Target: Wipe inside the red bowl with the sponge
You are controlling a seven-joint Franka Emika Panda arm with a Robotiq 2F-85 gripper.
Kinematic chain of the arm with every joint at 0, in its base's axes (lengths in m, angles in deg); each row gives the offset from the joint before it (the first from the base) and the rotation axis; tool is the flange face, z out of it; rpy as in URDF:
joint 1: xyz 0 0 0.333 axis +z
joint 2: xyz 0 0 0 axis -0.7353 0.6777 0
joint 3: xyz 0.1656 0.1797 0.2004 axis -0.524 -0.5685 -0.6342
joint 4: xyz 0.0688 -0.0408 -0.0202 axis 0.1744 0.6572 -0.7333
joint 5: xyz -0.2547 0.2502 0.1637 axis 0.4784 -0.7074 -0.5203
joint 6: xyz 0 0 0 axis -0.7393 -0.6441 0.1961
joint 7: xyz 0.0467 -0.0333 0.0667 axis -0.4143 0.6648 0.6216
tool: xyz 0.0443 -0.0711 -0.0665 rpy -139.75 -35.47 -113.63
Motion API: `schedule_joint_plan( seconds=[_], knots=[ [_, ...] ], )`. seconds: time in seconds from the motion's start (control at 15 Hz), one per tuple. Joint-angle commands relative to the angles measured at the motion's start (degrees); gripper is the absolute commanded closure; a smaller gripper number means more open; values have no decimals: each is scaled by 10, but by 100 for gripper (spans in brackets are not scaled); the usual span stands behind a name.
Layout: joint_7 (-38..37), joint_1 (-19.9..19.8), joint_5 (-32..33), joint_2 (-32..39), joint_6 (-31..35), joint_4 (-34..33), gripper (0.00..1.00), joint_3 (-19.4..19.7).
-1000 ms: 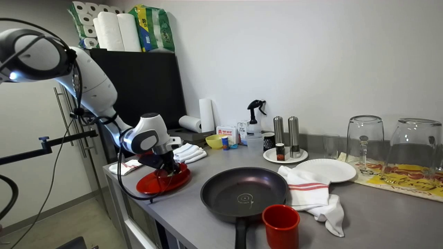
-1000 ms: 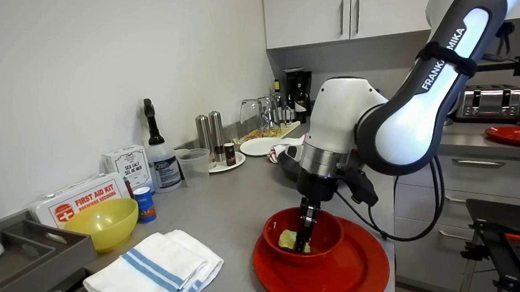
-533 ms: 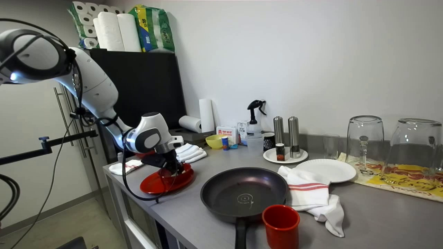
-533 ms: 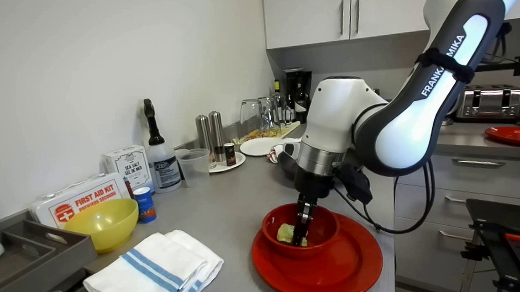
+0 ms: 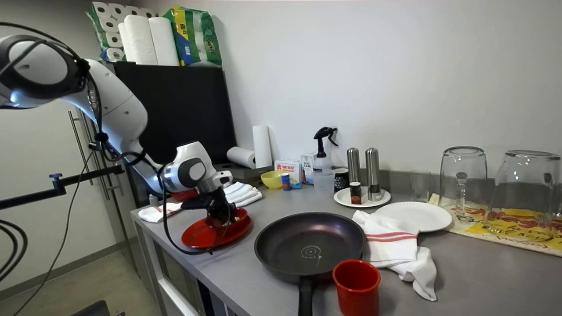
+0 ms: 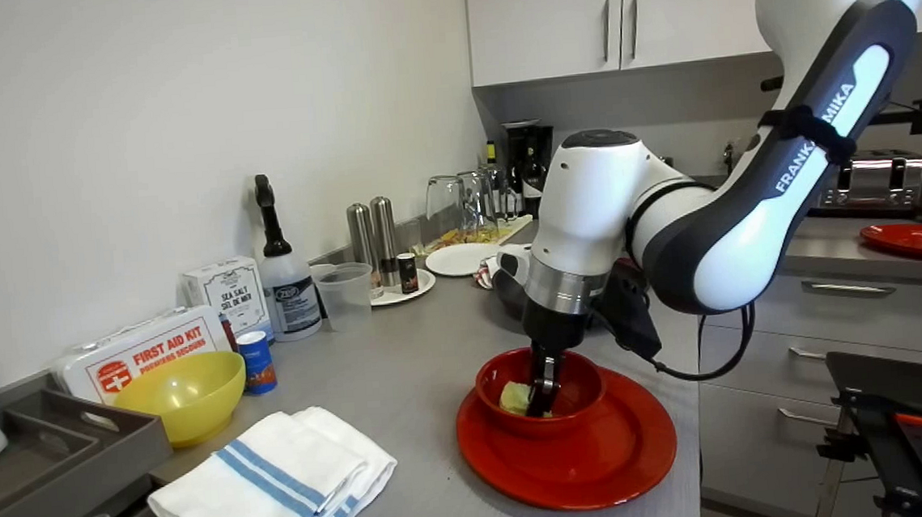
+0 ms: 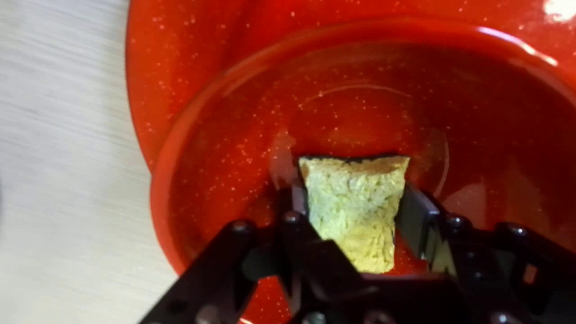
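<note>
The gripper (image 7: 354,204) was clamped on the sponge (image 6: 513,398), one finger pressed to each side, and reached down into the bowl (image 7: 216,153). The sponge sat between the fingers (image 7: 415,213), inside the bowl, its yellow-green top facing the wrist view. Its underside was out of sight, so whether it touched the bowl's floor could not be told. The bowl stood around the fingertips, its rim cut off on one side of the wrist view and its near part masked by the gripper's dark, blurred links. Beneath the gripper and bowl lay the plate (image 6: 598,472), wider than the bowl and partly covered by it. In an exterior view the gripper was a dark shape against the bowl, near but apart from the pan (image 5: 309,239), with only a pale scrap of the sponge showing. The pan's handle was cut off; in an exterior view the arm (image 6: 587,209) hid much of the pan. Farther from the gripper, the cup (image 5: 357,292) lost its base to the frame's edge. A folded cloth (image 6: 308,456) lay on the counter (image 6: 411,359) near the gripper, partly cut off. Well behind the gripper, a toaster (image 6: 881,180) was partly hidden by the arm.
</note>
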Motion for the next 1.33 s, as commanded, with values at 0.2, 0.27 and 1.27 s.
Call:
schedule_joint_plan(
  seconds=[0.2,0.27,1.27],
  knots=[
    [-101,70,194,0,-44,1,75,73],
    [-111,72,215,-1,-47,1,75,72],
    [-257,155,471,1,-69,-7,75,171]
  ],
)
